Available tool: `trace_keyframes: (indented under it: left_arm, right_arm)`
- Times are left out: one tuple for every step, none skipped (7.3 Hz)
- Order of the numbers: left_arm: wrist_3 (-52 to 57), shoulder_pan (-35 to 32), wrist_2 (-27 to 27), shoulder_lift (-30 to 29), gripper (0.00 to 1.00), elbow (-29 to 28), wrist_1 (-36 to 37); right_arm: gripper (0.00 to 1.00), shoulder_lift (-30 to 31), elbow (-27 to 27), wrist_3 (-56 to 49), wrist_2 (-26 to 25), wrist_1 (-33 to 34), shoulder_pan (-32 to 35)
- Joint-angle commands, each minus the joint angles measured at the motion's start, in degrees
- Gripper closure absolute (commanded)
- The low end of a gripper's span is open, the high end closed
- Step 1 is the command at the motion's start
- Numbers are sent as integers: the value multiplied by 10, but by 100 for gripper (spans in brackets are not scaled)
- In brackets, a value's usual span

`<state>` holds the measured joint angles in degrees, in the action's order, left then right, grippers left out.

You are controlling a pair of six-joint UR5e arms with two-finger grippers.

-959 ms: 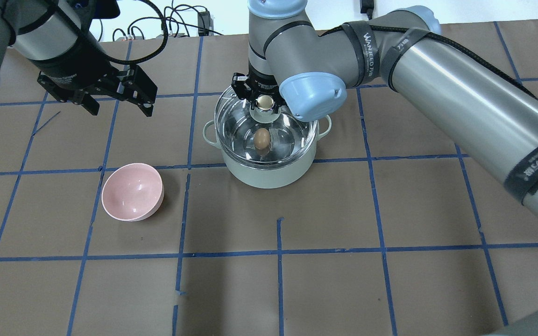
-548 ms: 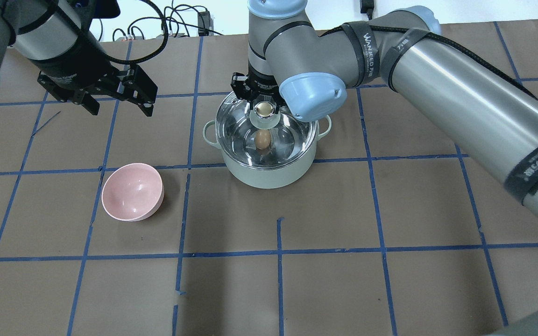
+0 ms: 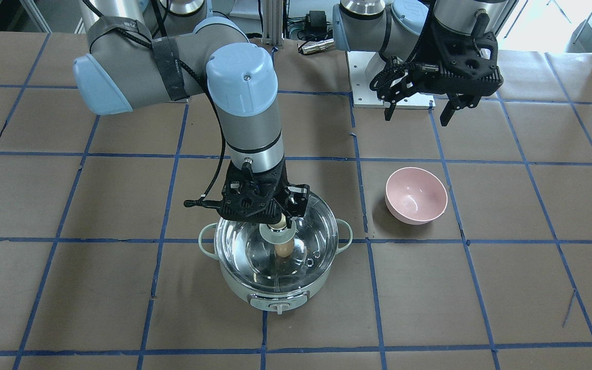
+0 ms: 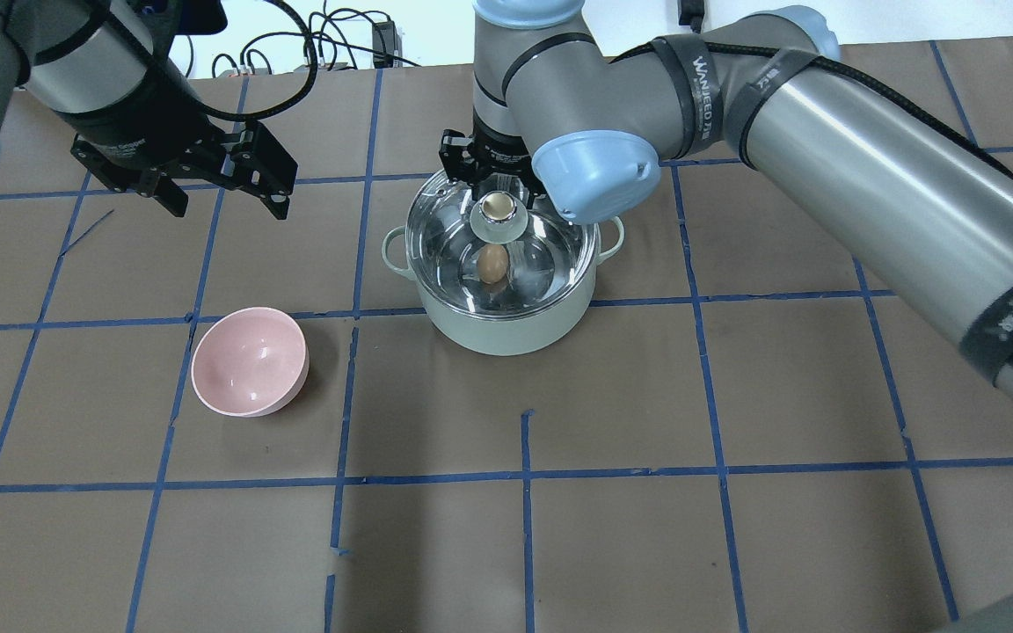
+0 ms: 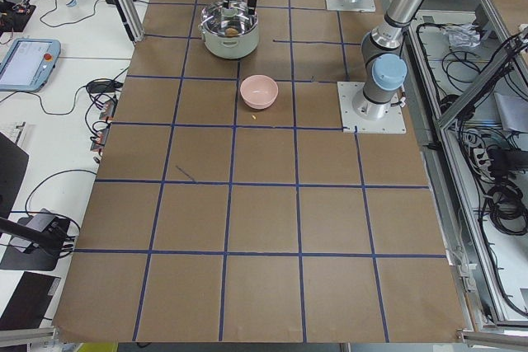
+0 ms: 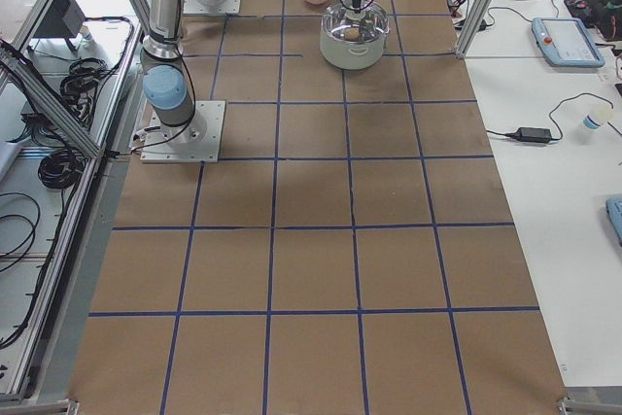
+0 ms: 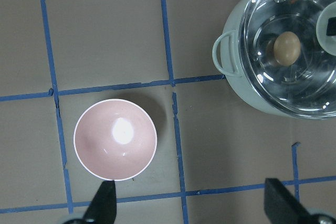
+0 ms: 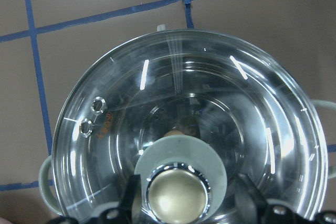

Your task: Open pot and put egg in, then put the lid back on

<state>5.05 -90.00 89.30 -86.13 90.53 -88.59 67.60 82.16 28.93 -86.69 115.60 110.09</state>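
Note:
The mint-green pot [image 4: 506, 327] stands at the table's middle. The clear glass lid [image 4: 449, 233] sits on its rim. The tan egg [image 4: 493, 262] lies inside on the steel bottom and also shows through the glass in the left wrist view [image 7: 287, 48]. My right gripper [image 4: 497, 195] is just above the lid. In the right wrist view its fingers [image 8: 132, 195] straddle the beige knob [image 8: 178, 200] with gaps on both sides, so it is open. My left gripper [image 4: 223, 207] hangs open and empty, left of the pot and above the table.
An empty pink bowl [image 4: 249, 360] sits on the brown paper, left of and nearer than the pot; it also shows in the left wrist view [image 7: 115, 140]. Blue tape lines grid the table. Cables lie along the far edge.
The lid came down from just above the pot onto its rim. My right gripper's fingers have parted from the knob. The left arm has not moved.

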Motion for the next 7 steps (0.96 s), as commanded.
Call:
trace_keyframes:
  left_arm:
    - [0, 0, 0, 0, 0, 1, 0]
    - [0, 0, 0, 0, 0, 1, 1]
    - [0, 0, 0, 1, 0, 1, 0]
    - [0, -1, -1, 1, 0, 2, 0]
    - [0, -1, 0, 1, 0, 3, 0]
    - [0, -1, 0, 2, 0, 2, 0]
    - [0, -1, 0, 2, 0, 2, 0]
  right_arm:
    - [25, 19, 2, -32, -1, -4, -21]
    - [18, 31, 5, -66, -2, -6, -41]
    - [0, 60, 5, -106, 1, -39, -77]
    - [0, 84, 5, -153, 3, -89, -114]
    - [0, 105, 10, -192, 4, -124, -146]
    - [0, 121, 20, -204, 4, -131, -171]
    - [0, 131, 30, -212, 4, -131, -181]
